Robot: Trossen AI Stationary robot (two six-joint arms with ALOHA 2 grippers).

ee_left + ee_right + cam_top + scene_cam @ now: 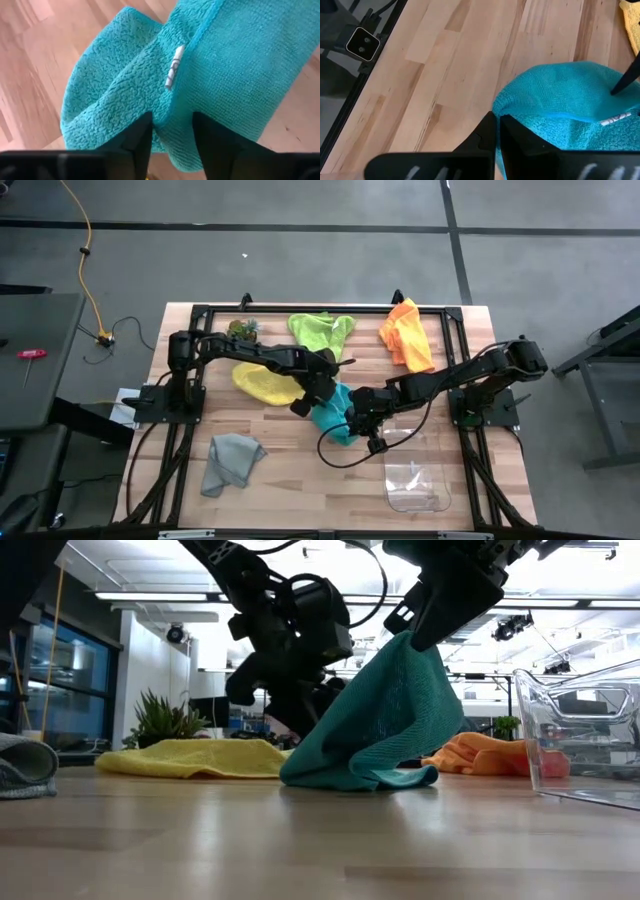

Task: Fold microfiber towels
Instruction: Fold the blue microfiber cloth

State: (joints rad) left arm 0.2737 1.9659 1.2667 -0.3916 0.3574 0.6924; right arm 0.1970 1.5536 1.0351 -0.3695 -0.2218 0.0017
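**Teal towel mid-fold**

My R gripper (425, 632) is clamped on the teal towel (385, 720), lifting its edge; the rest trails below on the table (300, 840). L gripper (172, 131) straddles a fold, fingers parted. Next, I think: L pinches, then lay flat.

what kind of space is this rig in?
Likely a robotics lab or workshop: butcher-block table on a bare concrete floor, yellow cable trailing across it, strip ceiling lights behind.

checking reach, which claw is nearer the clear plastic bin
Right. The right claw, shut on the teal towel, sits just beside the clear plastic bin; the left claw is farther off, across the towel.
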